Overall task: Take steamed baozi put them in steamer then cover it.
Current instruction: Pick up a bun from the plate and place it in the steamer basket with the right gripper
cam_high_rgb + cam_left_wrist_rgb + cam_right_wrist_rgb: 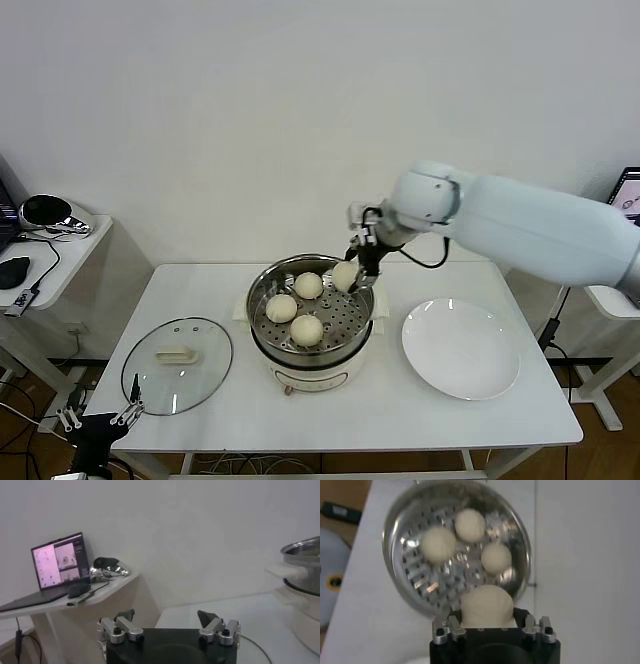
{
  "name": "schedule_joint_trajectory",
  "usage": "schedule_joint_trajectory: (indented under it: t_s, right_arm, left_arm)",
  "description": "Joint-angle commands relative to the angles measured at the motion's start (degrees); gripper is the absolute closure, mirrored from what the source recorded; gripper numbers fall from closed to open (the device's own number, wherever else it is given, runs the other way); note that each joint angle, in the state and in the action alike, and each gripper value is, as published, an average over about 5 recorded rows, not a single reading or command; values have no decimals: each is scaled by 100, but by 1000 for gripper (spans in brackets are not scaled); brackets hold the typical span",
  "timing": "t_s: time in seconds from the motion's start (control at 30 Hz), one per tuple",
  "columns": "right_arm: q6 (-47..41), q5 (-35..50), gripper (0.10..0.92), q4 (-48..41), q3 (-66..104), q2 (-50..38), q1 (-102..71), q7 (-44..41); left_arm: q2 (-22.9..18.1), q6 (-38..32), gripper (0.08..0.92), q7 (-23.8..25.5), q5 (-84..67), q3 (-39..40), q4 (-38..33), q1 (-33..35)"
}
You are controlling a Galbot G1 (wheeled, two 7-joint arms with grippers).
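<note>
White worktop against plain wall, three baozi on steamer tray, fourth bun half hidden, clenched in right tool over rim, cover flat beside steamer, left tool released, partly cut off at worktop's corner.

The buns are cream-white, plain and smooth. The steamer is shiny silver steel, its tray dotted with rows of small holes, on a cream-white base. The cover is clear glass with a metal rim and cream-white handle. The plate and desk are plain white. The right hand is black; its arm is white. The left hand is black with silver knuckles.
</note>
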Motion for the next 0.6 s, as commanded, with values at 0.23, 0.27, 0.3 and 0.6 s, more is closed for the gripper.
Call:
schedule_joint_trajectory:
  t_s: [0.23,0.27,0.3,0.6]
  right_arm:
    - [-624,89,389,-679,-396,922,-530,506]
    - [-624,30,389,-731,-386,933,-584,504]
    - [-625,-23,389,-776,-378,941,-626,500]
    - [-632,-286,388,-968,-347,885,-823,439]
  left_arm:
    - [-66,21,177,1,-106,-29,-61,-31]
    - [-67,19,177,2,-102,-29,-57,-32]
    - [-66,17,177,3,-99,-28,-54,-30]
    - [-57,5,177,7,-67,-42,-34,-24]
